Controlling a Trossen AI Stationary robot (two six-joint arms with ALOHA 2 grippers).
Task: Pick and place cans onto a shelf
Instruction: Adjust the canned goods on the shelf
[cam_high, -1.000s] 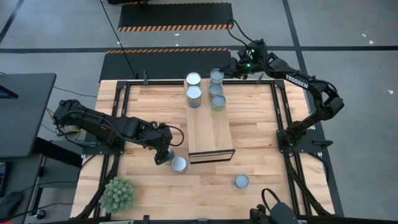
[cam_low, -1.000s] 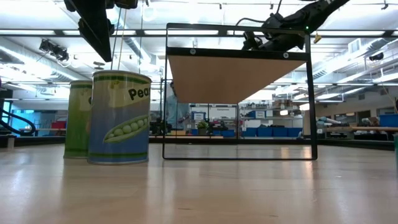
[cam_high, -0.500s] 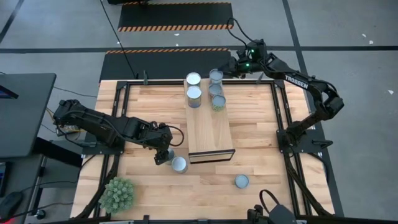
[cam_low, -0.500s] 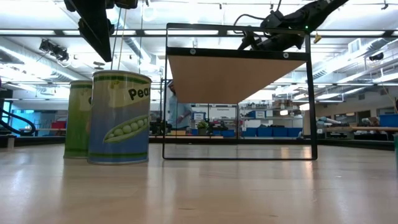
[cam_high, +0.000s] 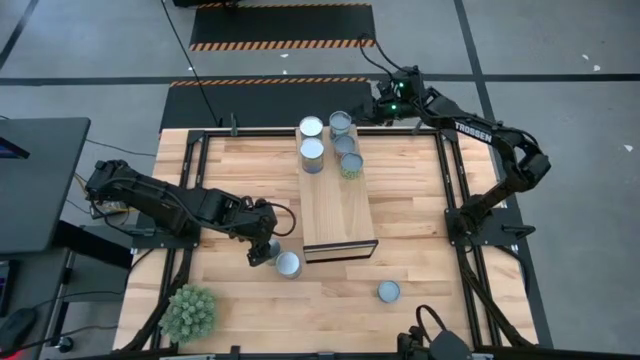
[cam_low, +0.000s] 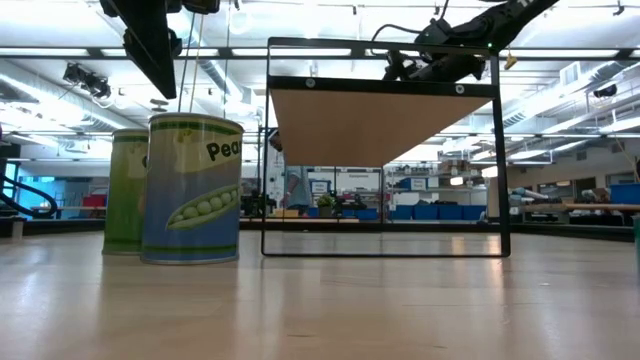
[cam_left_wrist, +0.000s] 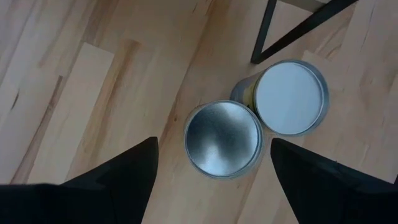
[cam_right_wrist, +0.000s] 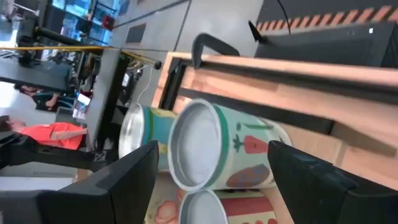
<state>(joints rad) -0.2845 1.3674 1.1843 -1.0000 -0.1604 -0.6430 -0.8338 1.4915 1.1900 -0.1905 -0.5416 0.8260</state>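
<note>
The shelf (cam_high: 338, 205) is a light-wood plank box in the middle of the table. Four cans (cam_high: 312, 149) stand upright on its far end. My right gripper (cam_high: 360, 116) is shut on another can (cam_high: 340, 122) at the shelf's far edge. In the right wrist view this can (cam_right_wrist: 214, 152), with a vegetable label, sits between the fingers (cam_right_wrist: 127, 180). My left gripper (cam_high: 262, 246) hangs open above a can on the table. The left wrist view shows that can's grey top (cam_left_wrist: 222, 138) between the spread fingers (cam_left_wrist: 121, 180), touching neither. A second can (cam_left_wrist: 289, 96) stands against it.
A lone can (cam_high: 388, 291) stands on the table near the front right. A spiky green plant (cam_high: 190, 312) sits at the front left corner. Black frame rails (cam_high: 448, 170) border the table. A person in red (cam_right_wrist: 53, 134) shows far off in the right wrist view.
My right gripper has shifted a little to the left at the shelf's far end, carrying its can along. The left arm has not moved.
</note>
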